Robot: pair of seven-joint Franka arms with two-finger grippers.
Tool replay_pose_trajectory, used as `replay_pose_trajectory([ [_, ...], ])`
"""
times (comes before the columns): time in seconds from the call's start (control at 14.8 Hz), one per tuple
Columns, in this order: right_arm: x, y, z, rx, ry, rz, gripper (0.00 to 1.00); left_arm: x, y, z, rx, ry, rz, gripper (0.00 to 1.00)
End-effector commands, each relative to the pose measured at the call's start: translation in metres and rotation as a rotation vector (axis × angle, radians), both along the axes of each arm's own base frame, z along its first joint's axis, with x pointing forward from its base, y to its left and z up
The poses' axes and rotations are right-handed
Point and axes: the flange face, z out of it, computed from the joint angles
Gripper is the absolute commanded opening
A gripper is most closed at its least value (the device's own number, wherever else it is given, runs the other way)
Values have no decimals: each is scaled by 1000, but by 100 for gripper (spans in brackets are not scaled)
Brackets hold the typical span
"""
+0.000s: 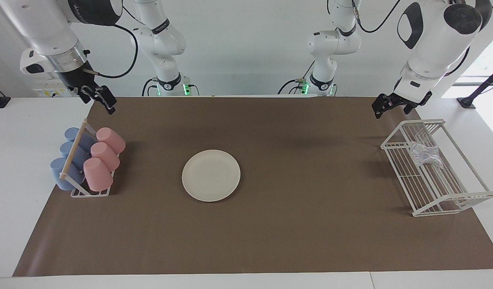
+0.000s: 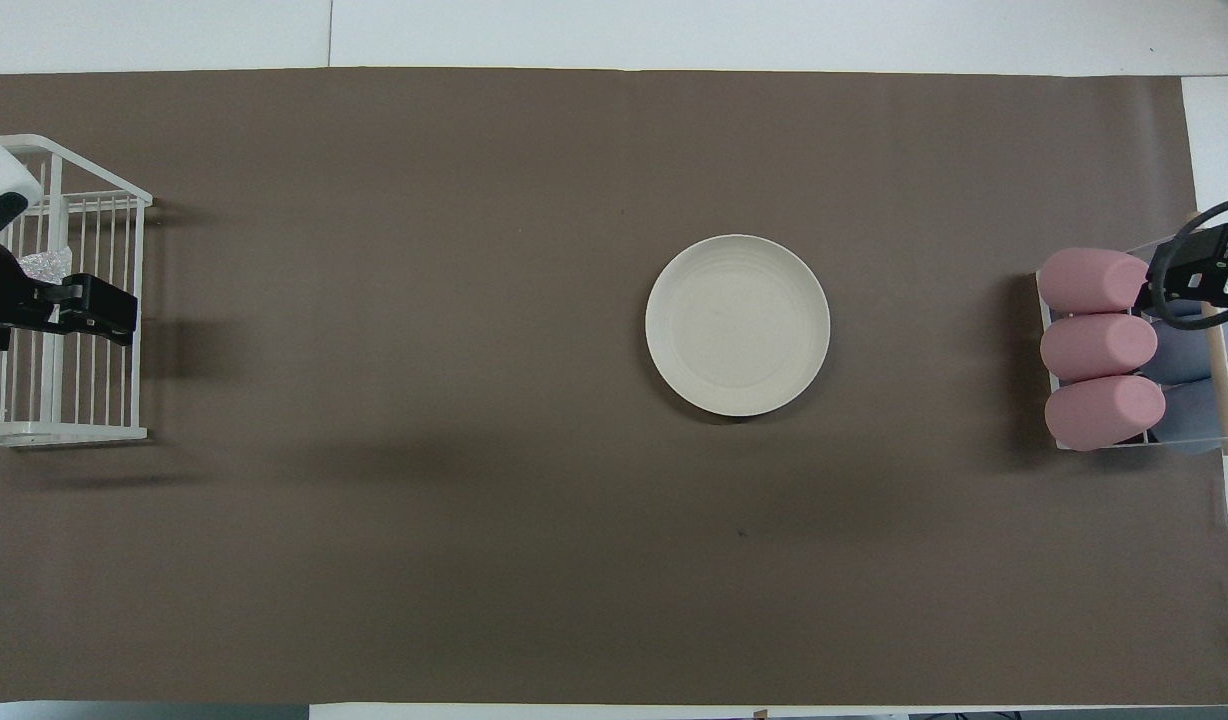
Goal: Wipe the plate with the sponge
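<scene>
The plate (image 1: 211,175) is seen lying flat and bare on the brown mat (image 1: 270,241) in the middle of the desk (image 1: 13,160), nothing touching it, and the sponge (image 1: 425,154) is found well apart from it, resting inside the white wire rack (image 1: 451,196) at the left arm's end of the desk, in the part of the rack closer to the robots. The wiping has clearly not been started; the step in hand is judged to be the fetching of the sponge. The left end effector (image 1: 385,105) is held up in the air by the rack's robot-side end, fingers spread and nothing gripped, and from overhead it is seen across the rack's wires just beside the sponge (image 2: 42,266). The right end effector (image 1: 98,98) is also released and empty, hung above the corner of the mat near the cup holder (image 1: 88,192), where pink cups (image 1: 106,154) and blue cups (image 1: 70,160) are stacked on their sides; that arm is moving and turning its gripper. For the next move, a descent into the rack between its side rails is called for, with the fingers set astride the sponge's pinched waist, and care is needed so that the wires are not caught
</scene>
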Motion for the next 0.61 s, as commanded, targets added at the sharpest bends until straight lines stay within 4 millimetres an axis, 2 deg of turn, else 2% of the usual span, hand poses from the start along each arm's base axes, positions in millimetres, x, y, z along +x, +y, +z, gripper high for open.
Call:
replay_pose_trajectory([
  [0.0,-7,15,0,6,1,-239,100,3,-10,-34,148,-13,-74,100],
  [0.2,-8,20,2,37,0,-513,100,33,-18,-92,390,43,-188,100],
  [0.47,-14,13,-3,25,33,-575,100,54,-10,-131,580,32,-213,100],
  [0.54,-14,12,-4,24,31,-580,100,57,-15,-145,614,35,-213,100],
])
